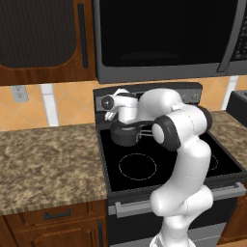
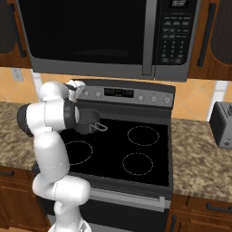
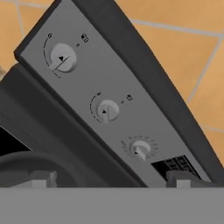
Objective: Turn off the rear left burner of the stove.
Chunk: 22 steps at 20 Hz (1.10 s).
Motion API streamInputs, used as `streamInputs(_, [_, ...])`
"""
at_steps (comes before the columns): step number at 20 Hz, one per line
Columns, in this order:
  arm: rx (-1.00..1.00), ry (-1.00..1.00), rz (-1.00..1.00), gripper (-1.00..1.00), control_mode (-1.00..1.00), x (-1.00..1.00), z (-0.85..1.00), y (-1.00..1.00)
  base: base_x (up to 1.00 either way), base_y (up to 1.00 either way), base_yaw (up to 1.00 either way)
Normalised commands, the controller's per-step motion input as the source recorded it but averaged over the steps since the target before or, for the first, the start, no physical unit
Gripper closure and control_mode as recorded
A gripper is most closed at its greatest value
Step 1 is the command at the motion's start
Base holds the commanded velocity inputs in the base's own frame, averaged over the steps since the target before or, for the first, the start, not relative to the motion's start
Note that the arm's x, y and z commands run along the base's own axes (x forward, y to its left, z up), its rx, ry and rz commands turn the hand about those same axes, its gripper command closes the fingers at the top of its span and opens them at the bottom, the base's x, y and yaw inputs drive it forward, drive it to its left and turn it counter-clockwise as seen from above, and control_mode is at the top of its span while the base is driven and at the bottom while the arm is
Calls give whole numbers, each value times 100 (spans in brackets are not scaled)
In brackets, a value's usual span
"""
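Observation:
The stove (image 1: 144, 181) (image 2: 149, 156) has a black glass top and a raised back panel (image 3: 100, 83) with small silver knobs. A small dark saucepan (image 1: 124, 135) (image 2: 88, 121) stands on the rear left corner and hides the rear left burner beneath it. My gripper (image 1: 110, 114) (image 2: 79, 89) hovers above the pan, close to the left end of the panel. In the hand view the gripper (image 3: 113, 179) is open, its fingertips (image 3: 41, 178) wide apart with nothing between them. That view shows three knobs in a slanted row: one (image 3: 62, 58), a second (image 3: 107, 110) and a third (image 3: 140, 148).
A big black microwave (image 1: 164, 34) (image 2: 104, 31) hangs low over the stove. Granite counter (image 1: 48, 159) runs to the left, and a toaster (image 2: 222, 124) stands on the counter to the right. A thin white ring (image 1: 137, 166) marks the front left zone.

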Motion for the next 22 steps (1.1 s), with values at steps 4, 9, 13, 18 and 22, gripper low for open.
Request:
streamInputs(4, [0, -2, 0, -100, -100, 33, -16, 0, 0, 0, 0])
streamInputs(9, [0, -7, 0, -100, -100, 29, -11, 0, 0, 0, 0])
streamInputs(13, [0, -4, 0, -100, -100, 30, -1, 0, 0, 0, 0])
streamInputs(18, [0, 0, 0, -100, -100, 26, -6, 0, 0, 0, 0])
streamInputs(22, [0, 0, 0, -100, -100, 26, -5, 0, 0, 0, 0])
